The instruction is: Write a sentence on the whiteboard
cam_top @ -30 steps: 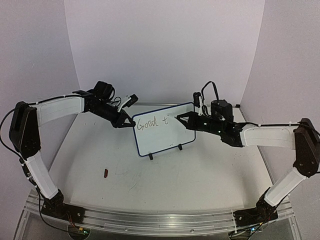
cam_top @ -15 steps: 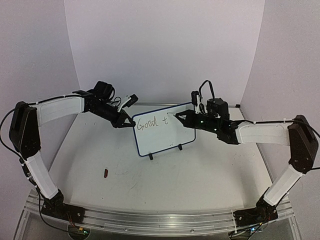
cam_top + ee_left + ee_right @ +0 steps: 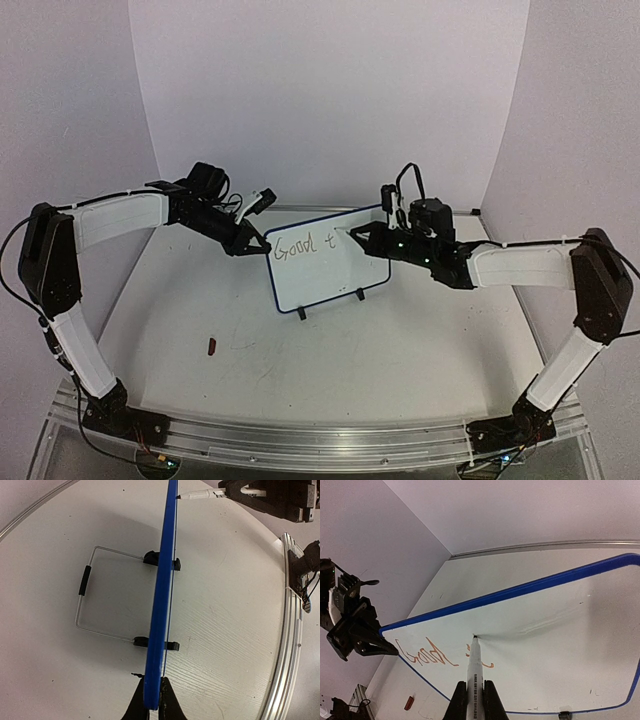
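The whiteboard (image 3: 325, 265) stands upright on two black feet at the table's middle back. It bears "Good t" (image 3: 305, 244) in thin letters, also in the right wrist view (image 3: 427, 655). My left gripper (image 3: 256, 243) is shut on the board's left edge, seen edge-on in the left wrist view (image 3: 153, 703). My right gripper (image 3: 372, 240) is shut on a white marker (image 3: 474, 675). The marker's tip (image 3: 475, 637) touches the board just right of the "t". The marker also shows in the left wrist view (image 3: 200, 494).
A small red cap (image 3: 211, 347) lies on the table at front left, also in the right wrist view (image 3: 409, 702). The board's wire stand (image 3: 95, 595) sits behind it. White walls close the back and sides. A metal rail (image 3: 300, 440) runs along the near edge.
My right arm has shifted a little to the left, and the marker tip has moved slightly along the board beside the "t". The left arm and the board have not moved.
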{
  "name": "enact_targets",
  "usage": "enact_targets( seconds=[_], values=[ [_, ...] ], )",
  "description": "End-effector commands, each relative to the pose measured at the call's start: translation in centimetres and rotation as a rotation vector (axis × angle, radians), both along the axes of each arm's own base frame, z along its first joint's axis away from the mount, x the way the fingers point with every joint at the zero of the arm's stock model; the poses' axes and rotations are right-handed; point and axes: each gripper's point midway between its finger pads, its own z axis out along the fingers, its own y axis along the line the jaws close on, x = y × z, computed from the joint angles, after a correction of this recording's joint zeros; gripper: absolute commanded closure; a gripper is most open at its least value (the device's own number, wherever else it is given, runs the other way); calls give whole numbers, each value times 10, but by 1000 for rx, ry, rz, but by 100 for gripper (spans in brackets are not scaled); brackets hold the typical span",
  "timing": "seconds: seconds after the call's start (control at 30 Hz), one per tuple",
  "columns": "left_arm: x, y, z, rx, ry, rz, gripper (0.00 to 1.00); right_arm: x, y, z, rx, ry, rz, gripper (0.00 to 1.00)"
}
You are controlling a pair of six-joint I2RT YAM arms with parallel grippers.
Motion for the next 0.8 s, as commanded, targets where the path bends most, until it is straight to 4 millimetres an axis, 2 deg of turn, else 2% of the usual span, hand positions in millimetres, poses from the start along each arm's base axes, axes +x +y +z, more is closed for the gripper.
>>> enact_targets(
  seconds=[0.0,0.37,0.53,0.77],
  values=[
    [3,14,-38,152,20,26,100,6,-3,-5,7,-1,-31,100],
    [3,14,-37,151,18,25,100,-3,-9,-36,-19,65,-37,100],
    [2,14,-37,152,19,25,100,-2,-9,-35,-17,64,-37,100],
    [2,14,-37,153,19,25,100,1,-7,-20,3,38,-39,100]
  ],
)
